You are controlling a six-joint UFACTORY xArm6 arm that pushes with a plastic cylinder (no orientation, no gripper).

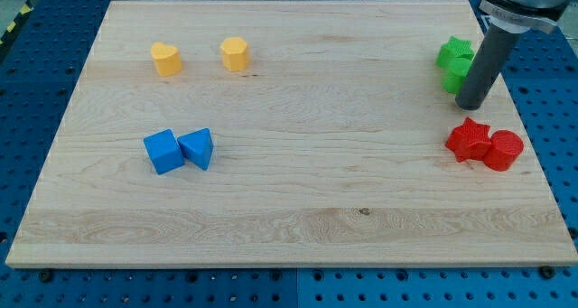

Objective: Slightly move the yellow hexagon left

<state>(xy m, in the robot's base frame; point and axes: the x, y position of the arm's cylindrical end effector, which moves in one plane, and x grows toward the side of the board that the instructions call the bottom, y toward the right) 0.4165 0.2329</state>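
Observation:
The yellow hexagon sits near the view's top, left of the middle, on the wooden board. A yellow heart-shaped block lies just to its left, apart from it. My tip is at the view's far right, right beside the green blocks and far from the yellow hexagon. The dark rod rises from the tip toward the top right corner.
A green star and a second green block lie at the right, touching the rod's left side. A red star and a red cylinder sit below the tip. A blue cube and a blue triangle touch at the left.

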